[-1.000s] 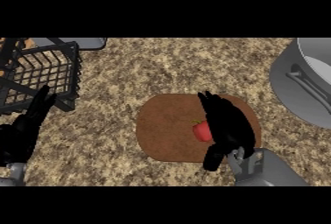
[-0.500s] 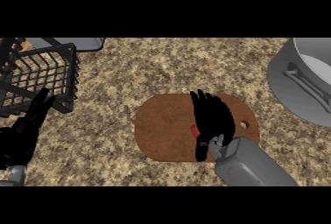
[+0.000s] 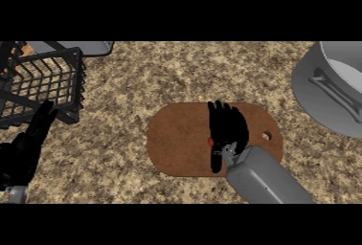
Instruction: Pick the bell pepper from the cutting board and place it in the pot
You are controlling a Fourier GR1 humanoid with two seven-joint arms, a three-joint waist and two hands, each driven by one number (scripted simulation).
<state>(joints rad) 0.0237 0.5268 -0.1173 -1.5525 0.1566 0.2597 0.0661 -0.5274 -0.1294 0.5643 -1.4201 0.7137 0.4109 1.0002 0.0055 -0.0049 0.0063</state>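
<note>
Right hand (image 3: 228, 127): I have it laid over the middle of the board, reaching away from me. Its grey forearm (image 3: 267, 181) comes in from the lower edge. It is black against the brown wood and covers the pepper almost wholly. Whether it is grasping the pepper or only resting over it, I cannot tell from this view.
Pepper (image 3: 210, 141): on the board, under my right hand. All I see of it is a small red sliver at the hand's left edge. It is well apart from the pot.
Board (image 3: 176, 143): brown with rounded corners, lying flat on the surface near the middle of my view. A small hole (image 3: 266, 136) sits near its right edge, just beside the hand.
Pot (image 3: 311, 103): grey, at the right edge of the view, up and to the right of the board and apart from it. It is partly cut off. A handle (image 3: 338, 94) shows on its near wall.
Left hand (image 3: 25, 153): low at the left edge, released and at rest, fingers (image 3: 44, 117) straight and pointing up, holding nothing.
Basket (image 3: 42, 86): black wire, at the upper left on the surface. My left fingertips overlap its lower corner in the view, but I cannot tell whether they touch it.
Grey thing (image 3: 81, 47): flat, at the top edge behind the basket, cut off. I cannot say what it is.
Surface (image 3: 176, 72): speckled tan and brown stone.
</note>
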